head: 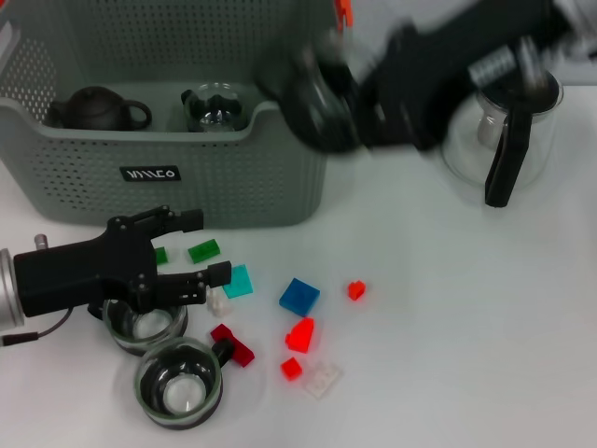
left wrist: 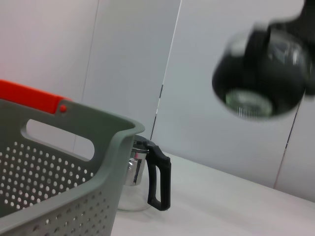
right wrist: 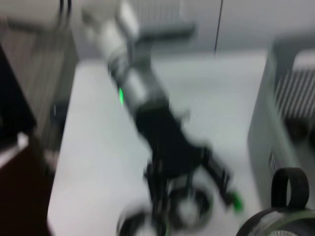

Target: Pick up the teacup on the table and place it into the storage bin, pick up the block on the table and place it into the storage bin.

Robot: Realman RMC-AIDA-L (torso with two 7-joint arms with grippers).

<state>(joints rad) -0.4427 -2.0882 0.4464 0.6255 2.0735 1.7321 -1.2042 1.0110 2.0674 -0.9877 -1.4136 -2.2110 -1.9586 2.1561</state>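
My right gripper [head: 350, 107] is shut around a dark teacup [head: 322, 103] and holds it up in the air by the right corner of the storage bin [head: 215, 173]. My left gripper [head: 201, 247] has its fingers spread apart, low over another teacup [head: 145, 324] on the white table [head: 466, 317]. Small blocks lie near it, like a blue block [head: 298, 297]. A glass jug [head: 508, 126] stands to the right. Behind is a plain pale wall [left wrist: 123, 59].

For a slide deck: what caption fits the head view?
Right gripper carries a teacup toward the storage bin while the left gripper hovers over two cups and scattered blocks.
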